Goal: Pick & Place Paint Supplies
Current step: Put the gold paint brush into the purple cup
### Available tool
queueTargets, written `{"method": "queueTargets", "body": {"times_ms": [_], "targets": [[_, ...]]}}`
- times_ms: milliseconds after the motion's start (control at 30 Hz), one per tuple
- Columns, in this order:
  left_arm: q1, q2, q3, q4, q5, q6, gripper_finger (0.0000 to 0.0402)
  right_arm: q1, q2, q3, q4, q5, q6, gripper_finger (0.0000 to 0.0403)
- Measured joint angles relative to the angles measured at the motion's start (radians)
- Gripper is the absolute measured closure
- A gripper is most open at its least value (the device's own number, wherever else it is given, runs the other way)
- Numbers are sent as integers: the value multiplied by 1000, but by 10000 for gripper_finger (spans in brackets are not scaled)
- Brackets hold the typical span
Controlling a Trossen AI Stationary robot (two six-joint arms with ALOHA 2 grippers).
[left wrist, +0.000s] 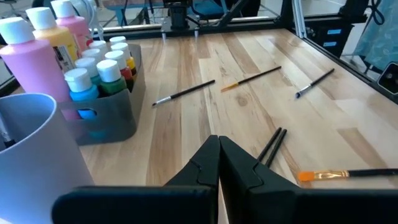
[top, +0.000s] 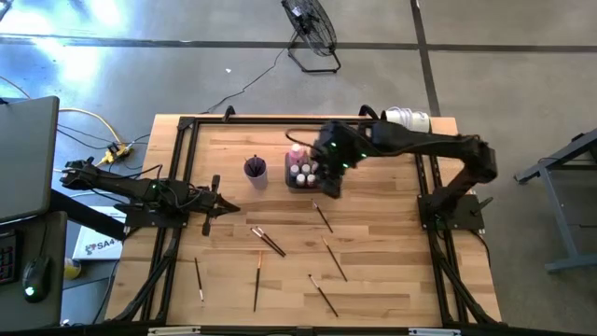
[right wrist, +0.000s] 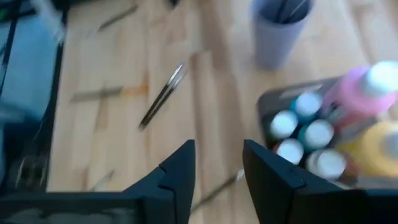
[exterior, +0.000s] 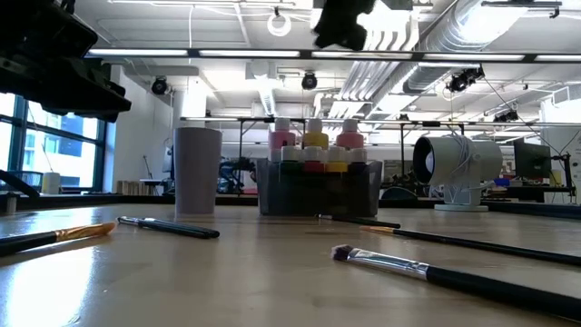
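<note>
The right gripper (top: 328,183), fingers apart and empty, hovers at the tray's (top: 297,183) 4 o'clock edge; the bottles (top: 303,172) stand inside. The left gripper (top: 227,207), closed and empty, rests at 9 o'clock. Brushes (top: 269,241) lie scattered toward 6 o'clock, bare wood between them.

Not much to read from where I sit. Only lettering I can spot is on a white box (top: 96,245) lying beside the bench, something starting with "SA", rest cut off. Bottle labels are too small to make out.
</note>
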Motion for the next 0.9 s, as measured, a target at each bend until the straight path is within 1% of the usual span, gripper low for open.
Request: {"method": "queueTargets", "body": {"times_ms": [100, 233, 267, 333, 400, 533, 633, 700, 800, 900], "targets": [[0, 0, 0, -1, 0, -4, 401, 53, -64, -30, -65, -1, -44, 310], [0, 0, 0, -11, 0, -45, 401, 119, -164, -143, -13, -2, -50, 381], [0, 0, 0, -13, -1, -52, 401, 132, -192, -181, 1, 3, -46, 391], [0, 0, 0, -24, 0, -68, 401, 156, -249, -269, 65, 27, -38, 396], [0, 0, 0, -24, 0, -77, 401, 178, -310, -369, 166, 70, -36, 399], [0, 0, 0, -22, 0, -79, 401, 195, -431, -589, 357, 116, -4, 399], [0, 0, 0, -21, 0, -79, 401, 203, -510, -782, 555, 182, 59, 399], [0, 0, 0, -21, 0, -79, 401, 216, -549, -931, 754, 224, 94, 399], [0, 0, 0, -21, 0, -79, 401, 242, -560, -1153, 1144, 303, 163, 399], [0, 0, 0, -21, 0, -84, 401, 271, -523, -1334, 1537, 392, 221, 399]]}}
